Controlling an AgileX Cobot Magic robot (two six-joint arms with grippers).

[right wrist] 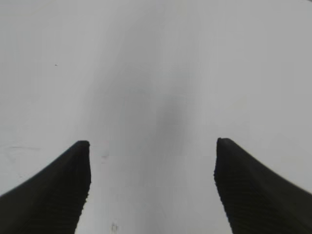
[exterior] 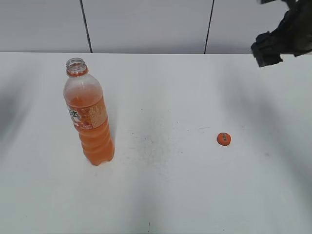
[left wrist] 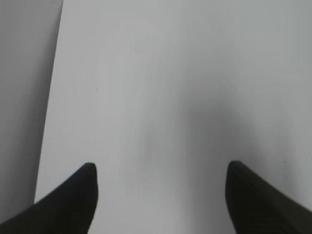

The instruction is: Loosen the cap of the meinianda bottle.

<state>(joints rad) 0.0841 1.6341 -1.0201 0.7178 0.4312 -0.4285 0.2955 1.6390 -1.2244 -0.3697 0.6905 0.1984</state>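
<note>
The meinianda bottle stands upright on the left of the white table in the exterior view, with orange drink, an orange label and an open neck. The orange cap lies flat on the table at the right, far from the bottle. My right gripper is raised at the top right of the exterior view, well above and behind the cap. In the right wrist view it is open and empty over bare table. My left gripper is open and empty over bare table; it does not show in the exterior view.
A grey panelled wall runs behind the table's far edge. In the left wrist view the table's left edge shows, with grey floor beyond it. Faint dark specks mark the table's middle.
</note>
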